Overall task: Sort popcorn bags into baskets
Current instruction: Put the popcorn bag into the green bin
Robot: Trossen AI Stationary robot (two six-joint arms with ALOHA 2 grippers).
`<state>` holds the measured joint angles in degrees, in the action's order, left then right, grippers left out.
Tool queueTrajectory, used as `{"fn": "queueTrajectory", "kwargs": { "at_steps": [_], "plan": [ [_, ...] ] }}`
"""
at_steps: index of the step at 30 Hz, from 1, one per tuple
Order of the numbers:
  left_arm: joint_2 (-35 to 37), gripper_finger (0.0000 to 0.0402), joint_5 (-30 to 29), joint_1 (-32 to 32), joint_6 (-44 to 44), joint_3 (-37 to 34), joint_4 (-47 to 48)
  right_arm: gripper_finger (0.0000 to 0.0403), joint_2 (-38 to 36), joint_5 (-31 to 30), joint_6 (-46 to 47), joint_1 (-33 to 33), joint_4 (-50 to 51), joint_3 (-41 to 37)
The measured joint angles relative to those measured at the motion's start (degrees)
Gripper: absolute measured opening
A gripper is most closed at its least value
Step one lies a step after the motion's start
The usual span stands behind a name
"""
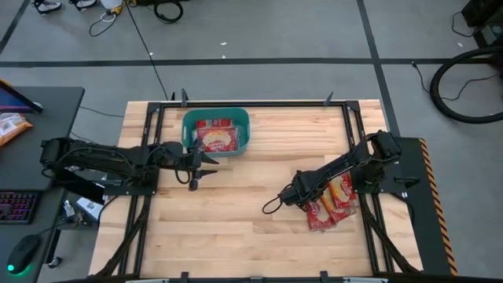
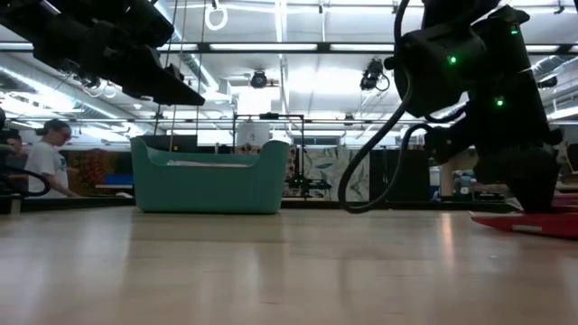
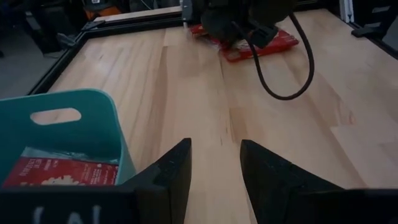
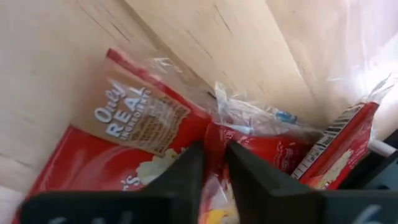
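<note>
A teal basket (image 1: 216,132) (image 2: 209,176) stands at the table's far side with red popcorn bags (image 1: 218,139) lying flat in it. A pile of red popcorn bags (image 1: 330,206) (image 2: 533,223) lies flat on the table near the right edge. My right gripper (image 1: 297,195) (image 4: 214,149) points steeply down at the pile's left end and is shut on one bag (image 4: 261,149). Beside it lies a bag with a tan printed panel (image 4: 134,118). My left gripper (image 1: 200,174) (image 3: 214,144) hangs open just near of the basket, with nothing between its fingers. My right gripper pinches a red popcorn bag between its two fingers, just behind the bag's crinkled clear end seam (image 4: 219,132). The fingers come from above, slanting down. The bag lies on the pile, among the other bags.
Black frame rails (image 1: 149,157) run along the table's edges. A black cable loop (image 1: 271,206) hangs from my right arm over the bare wood in the middle. A desk with a keyboard and an orange snack bag (image 1: 12,130) stands to the left. A person (image 2: 45,158) is in the room beyond.
</note>
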<state>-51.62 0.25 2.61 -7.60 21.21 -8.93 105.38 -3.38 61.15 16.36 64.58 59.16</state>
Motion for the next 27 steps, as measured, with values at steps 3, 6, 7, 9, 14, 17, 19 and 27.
{"fn": "queueTrajectory", "kwargs": {
  "at_steps": [3,6,7,9,14,17,19,27],
  "plan": [
    [0.00,0.0142,0.00,0.00,0.00,0.00,0.78,0.0027,0.00,-0.16,-1.16,0.00,0.85,0.69],
    [-0.11,0.0142,0.00,0.00,-0.07,0.00,0.86,0.0010,0.02,-2.71,-2.88,0.00,2.59,3.38],
    [-0.11,0.0142,0.00,0.00,-0.11,0.00,0.88,0.0012,0.02,-3.95,-3.24,0.00,3.41,4.60],
    [-0.11,0.0142,-0.02,0.00,-0.19,0.00,0.81,0.0013,0.04,-6.62,-4.41,-0.02,5.53,7.72],
    [-0.13,0.0142,-0.03,-0.98,-3.10,0.00,-1.84,0.0007,0.04,-17.60,-8.59,0.27,7.01,17.86],
    [0.55,0.0142,0.04,-2.36,-3.78,0.02,-3.56,0.0008,0.04,-28.02,-11.53,0.92,6.53,23.52],
    [1.83,0.0142,0.08,-3.06,-4.45,0.02,-3.21,0.0008,0.04,-34.19,-14.59,1.30,5.42,26.47],
    [12.08,0.0142,-0.01,-4.04,-2.97,-7.11,-7.33,0.0008,0.02,-45.05,-35.80,-0.77,-12.18,30.75]
  ]
}}
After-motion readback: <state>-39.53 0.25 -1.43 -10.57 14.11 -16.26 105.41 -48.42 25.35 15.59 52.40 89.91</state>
